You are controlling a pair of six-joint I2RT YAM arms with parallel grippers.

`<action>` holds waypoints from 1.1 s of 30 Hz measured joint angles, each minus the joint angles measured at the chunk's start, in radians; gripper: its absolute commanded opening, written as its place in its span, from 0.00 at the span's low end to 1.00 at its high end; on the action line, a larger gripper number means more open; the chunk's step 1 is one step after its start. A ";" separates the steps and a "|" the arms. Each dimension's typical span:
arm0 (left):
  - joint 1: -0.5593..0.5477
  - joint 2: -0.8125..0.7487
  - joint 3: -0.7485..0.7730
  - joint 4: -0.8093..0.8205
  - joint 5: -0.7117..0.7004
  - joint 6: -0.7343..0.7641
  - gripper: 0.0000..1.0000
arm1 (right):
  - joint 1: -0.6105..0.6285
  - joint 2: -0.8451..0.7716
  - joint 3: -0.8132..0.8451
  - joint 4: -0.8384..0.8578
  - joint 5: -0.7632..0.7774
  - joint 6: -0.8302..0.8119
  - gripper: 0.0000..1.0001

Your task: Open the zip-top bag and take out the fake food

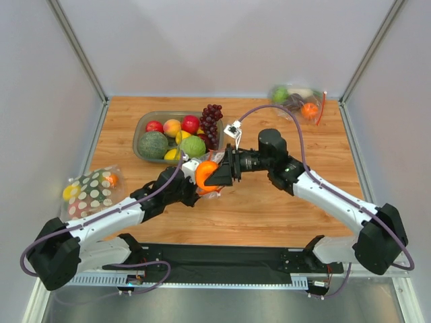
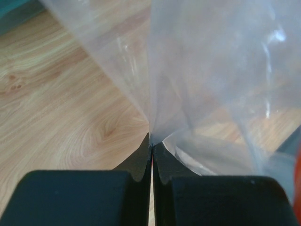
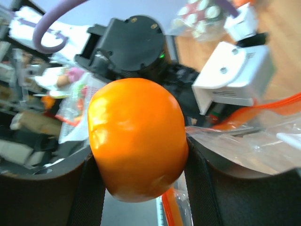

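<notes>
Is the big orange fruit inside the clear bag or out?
Out: right gripper clamps the orange fruit bare, clear bag crumpled beside it.

clear zip-top bag [image 1: 296, 101] x2 | polka-dot bag [image 1: 91, 192] x1 | fruit tub [image 1: 139, 134] x1 | held orange piece [image 1: 205, 173] x1

In the top view, the orange [image 1: 206, 172] and the right gripper [image 1: 217, 173] cover most of the zip-top bag [image 1: 214, 194] and the fingertips of the left gripper [image 1: 194, 176]. In the left wrist view, the bag film runs off the top and right edges, and the table [image 2: 70, 108] seen through it is blurred. In the right wrist view, the orange hides the inner faces of the fingers [image 3: 89, 193], and the background clutter [image 3: 42, 94] is out of focus.
</notes>
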 measured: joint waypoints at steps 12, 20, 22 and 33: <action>0.000 -0.063 -0.031 -0.089 -0.045 -0.021 0.00 | -0.001 -0.110 0.040 -0.471 0.163 -0.328 0.20; -0.008 -0.026 -0.029 -0.143 -0.038 -0.007 0.00 | -0.010 -0.015 -0.065 -0.481 0.347 -0.346 0.16; -0.011 -0.012 -0.028 -0.155 -0.032 -0.002 0.00 | -0.013 0.042 -0.080 -0.463 0.379 -0.338 0.18; -0.020 0.047 -0.005 -0.164 -0.015 0.009 0.00 | -0.014 0.190 -0.083 -0.437 0.519 -0.323 0.55</action>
